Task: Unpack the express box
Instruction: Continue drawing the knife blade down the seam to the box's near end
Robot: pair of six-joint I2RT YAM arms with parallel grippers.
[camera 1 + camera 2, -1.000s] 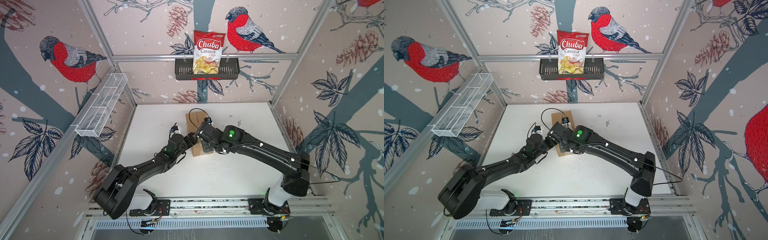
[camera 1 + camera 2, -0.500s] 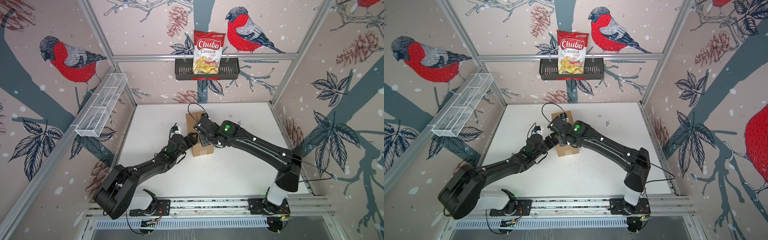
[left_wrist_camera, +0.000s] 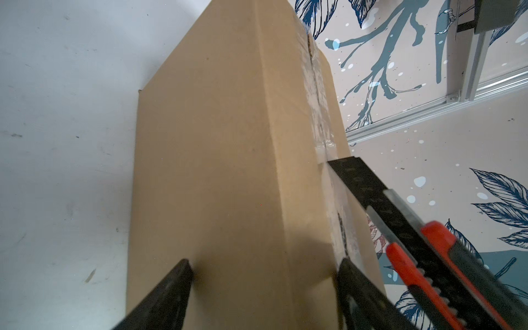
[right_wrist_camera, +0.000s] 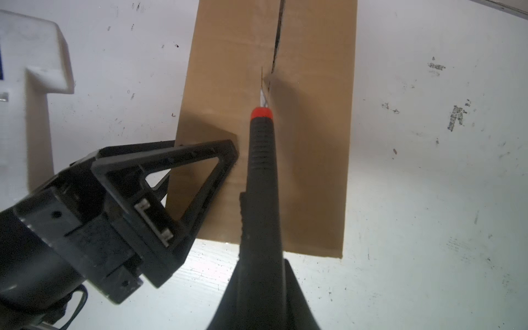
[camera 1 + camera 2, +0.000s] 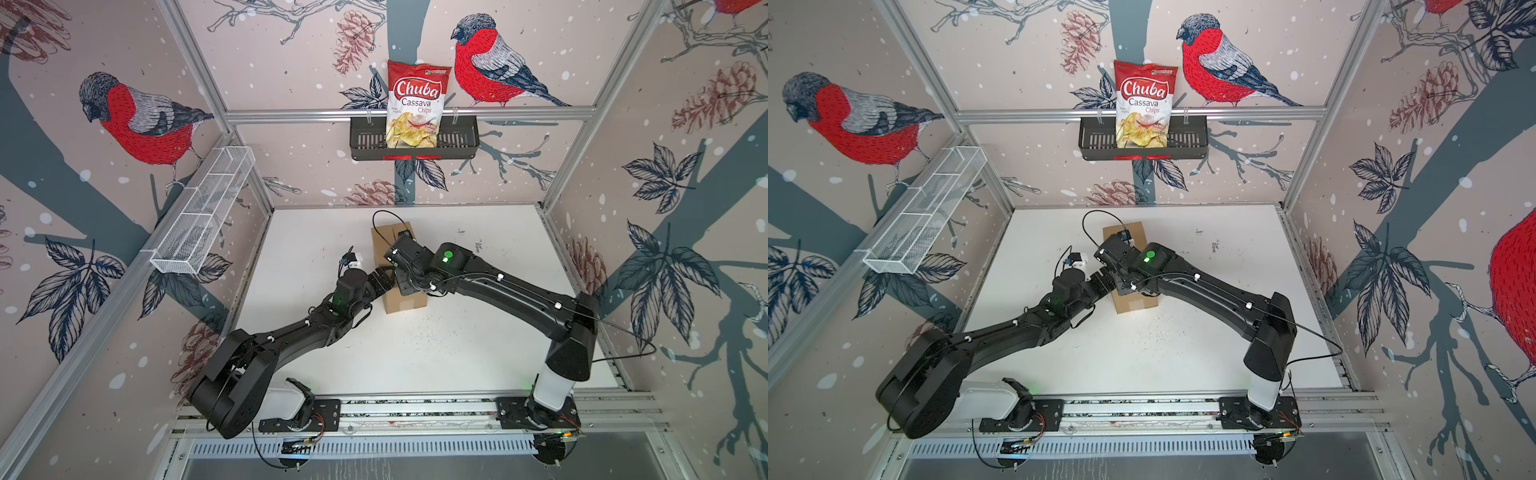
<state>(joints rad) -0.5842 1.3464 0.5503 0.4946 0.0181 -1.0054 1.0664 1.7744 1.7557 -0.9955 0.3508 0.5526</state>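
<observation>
Left wrist view looks along the express box [image 3: 228, 171], a brown carton lying on the white counter [image 3: 57, 171] with clear tape along its top seam. In both top views it sits between the counter's middle and far edge, long side running from near to far, well clear of the left and right edges. The left pincer [image 3: 264, 271] meets it from the left, jaws spread wide and clamping nothing: 1 finger [image 3: 177, 277] touches the side face low down, the other lies over the top edge at the carton's near end. The right pincer [image 4: 263, 285] is above that near end, closed tight on a black utility knife [image 4: 261, 160] with red trim that points along the carton's top. Its blade [image 4: 262, 91] tip touches the middle seam, which gapes as a dark slit beyond it. The right arm reaches over the carton and hides its middle from above. On the back wall a black basket [image 5: 457, 141] holds a bag of cassava chips [image 5: 417, 104]; a white wire rack [image 5: 199, 216] hangs on the left wall.
</observation>
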